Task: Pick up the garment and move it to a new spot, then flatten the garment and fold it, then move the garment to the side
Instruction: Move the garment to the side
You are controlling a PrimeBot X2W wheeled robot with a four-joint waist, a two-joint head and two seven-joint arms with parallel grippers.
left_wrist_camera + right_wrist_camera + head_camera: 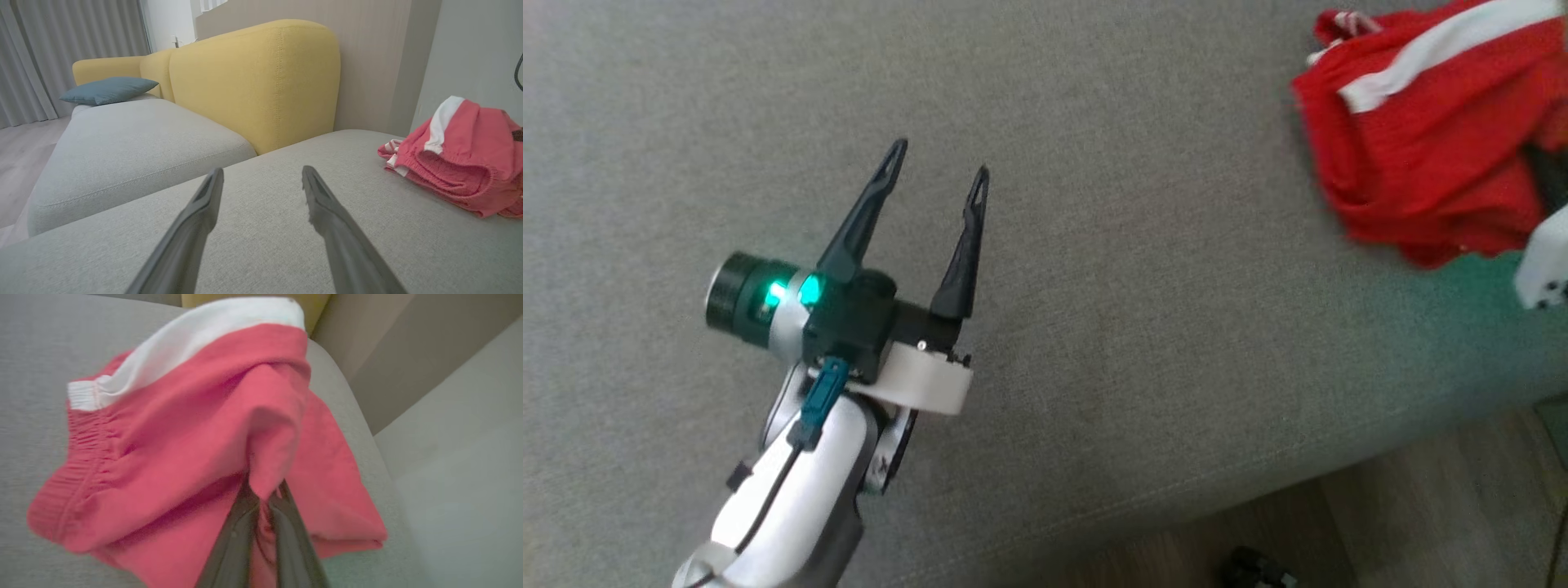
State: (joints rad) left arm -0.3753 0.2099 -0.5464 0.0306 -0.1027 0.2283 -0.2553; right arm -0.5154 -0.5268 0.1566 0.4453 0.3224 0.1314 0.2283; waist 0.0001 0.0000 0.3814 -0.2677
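Note:
The garment is red with a white stripe and lies bunched on the grey sofa seat, at the upper right of the head view. In the right wrist view my right gripper is shut on a fold of the garment, pinching the red cloth between its dark fingers. Far to the left of the garment, my left gripper hovers over bare seat, open and holding nothing. The left wrist view has the garment off to the right of that open gripper.
A yellow backrest stands behind the seat, with a second grey cushion and a blue pillow further left. The seat's front edge and wooden floor run along the lower right of the head view. A pale wall is behind the garment.

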